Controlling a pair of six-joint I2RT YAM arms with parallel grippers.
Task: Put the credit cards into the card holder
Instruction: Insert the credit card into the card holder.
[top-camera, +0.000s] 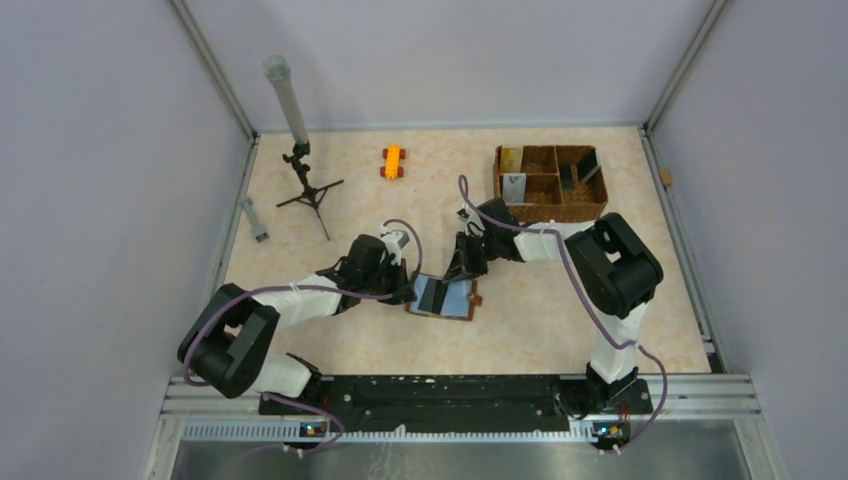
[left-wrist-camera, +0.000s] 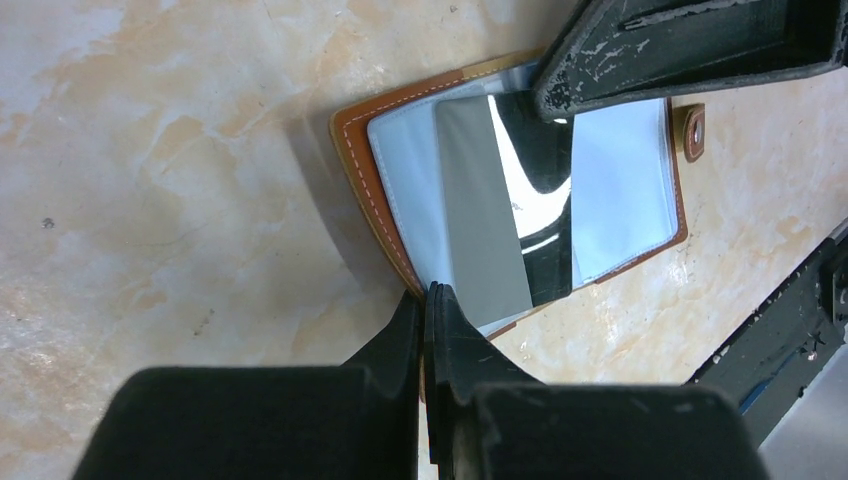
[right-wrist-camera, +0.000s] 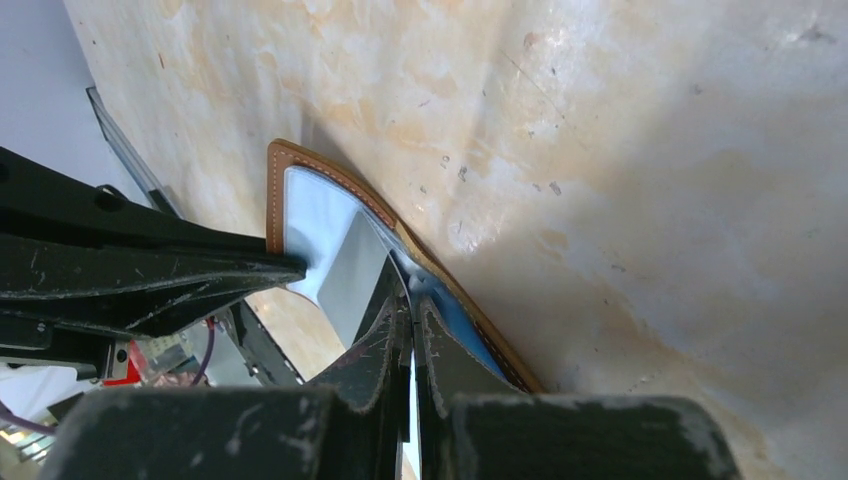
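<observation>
The brown leather card holder (top-camera: 458, 300) lies open mid-table, its pale blue pockets facing up. My left gripper (top-camera: 408, 292) is shut on the holder's left edge; the left wrist view shows its fingers (left-wrist-camera: 428, 292) pinching the brown rim (left-wrist-camera: 355, 140). A thin credit card (left-wrist-camera: 480, 220), grey and glossy black, stands tilted in the open holder. My right gripper (right-wrist-camera: 412, 300) is shut on that card's edge (right-wrist-camera: 350, 275), right above the holder (right-wrist-camera: 275, 180). More credit cards, gold (top-camera: 510, 158), silver (top-camera: 515, 185) and black (top-camera: 567, 176), sit in the woven basket.
A brown woven compartmented basket (top-camera: 600, 205) stands at the back right. An orange toy (top-camera: 392, 161) lies at the back middle. A black tripod with a grey tube (top-camera: 305, 190) and a loose grey piece (top-camera: 255, 220) are at the back left. Walls close in three sides.
</observation>
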